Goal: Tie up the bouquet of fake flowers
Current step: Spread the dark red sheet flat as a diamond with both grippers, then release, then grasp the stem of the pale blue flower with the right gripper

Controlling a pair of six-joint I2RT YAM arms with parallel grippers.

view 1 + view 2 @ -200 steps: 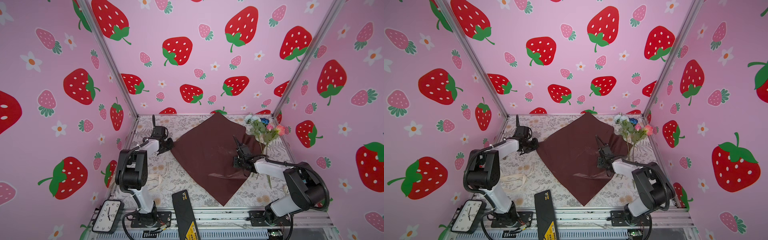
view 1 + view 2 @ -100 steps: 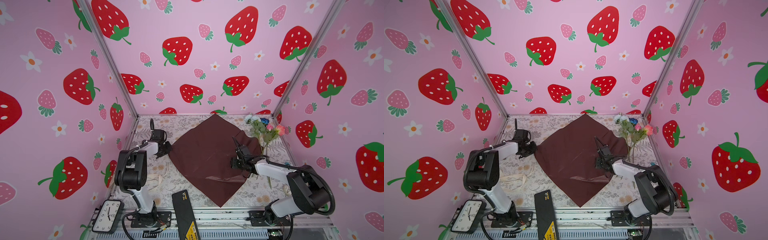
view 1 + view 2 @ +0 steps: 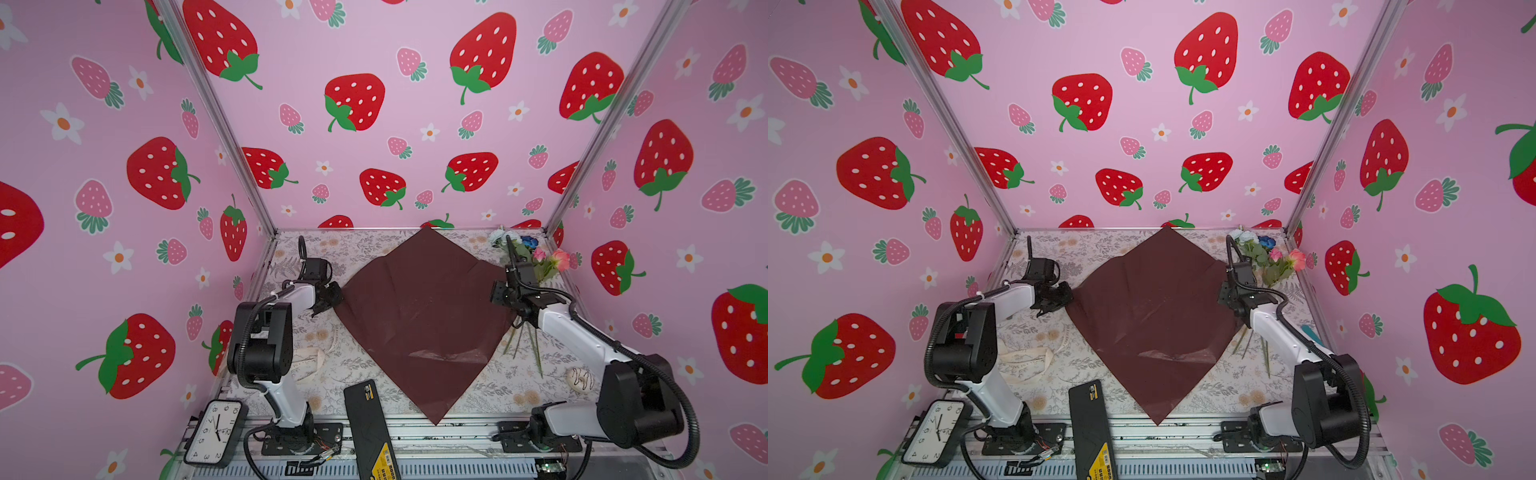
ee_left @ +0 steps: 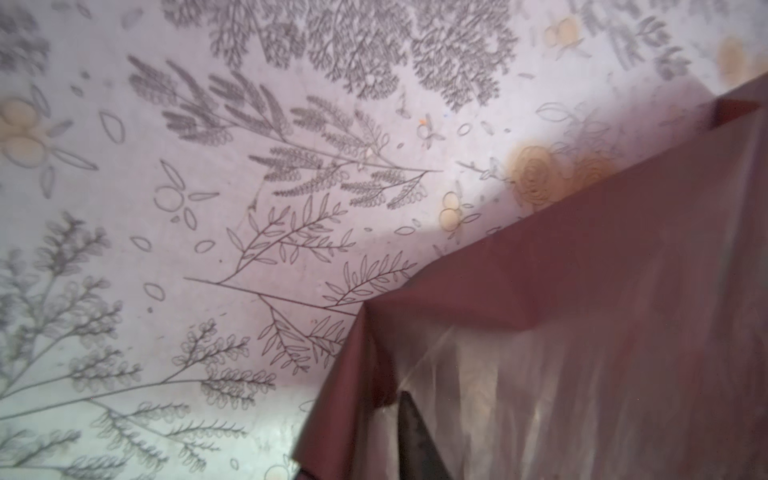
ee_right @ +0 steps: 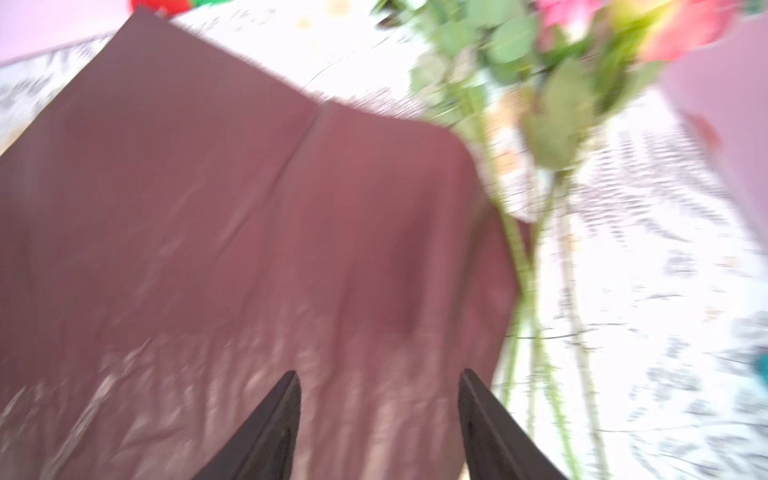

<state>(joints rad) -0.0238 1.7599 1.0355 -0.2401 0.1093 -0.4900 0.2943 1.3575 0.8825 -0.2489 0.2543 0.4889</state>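
One sheet of dark red wrapping paper (image 3: 415, 311) lies flat on the counter (image 3: 361, 249) — flowers (image 3: 557, 259) beside its right corner. Over it, right jaws stand open; left jaws at left corner, state unclear.

Paper (image 3: 419, 316) lies across the middle of the tabletop (image 3: 365, 249), one corner at the back edge and the opposite corner over the front edge. The left gripper (image 3: 333, 299) is at its left corner, and the right gripper (image 3: 500, 291) is over its right corner. Flowers (image 3: 536, 262) lie along the right edge, blooms in the back right corner, stems running forward just beside the paper. A ribbon (image 3: 1027, 359) lies front left, between the paper and the left arm. A case (image 3: 370, 428) straddles the front edge, left of the paper's front corner. A clock (image 3: 216, 432) sits beyond the front left corner.
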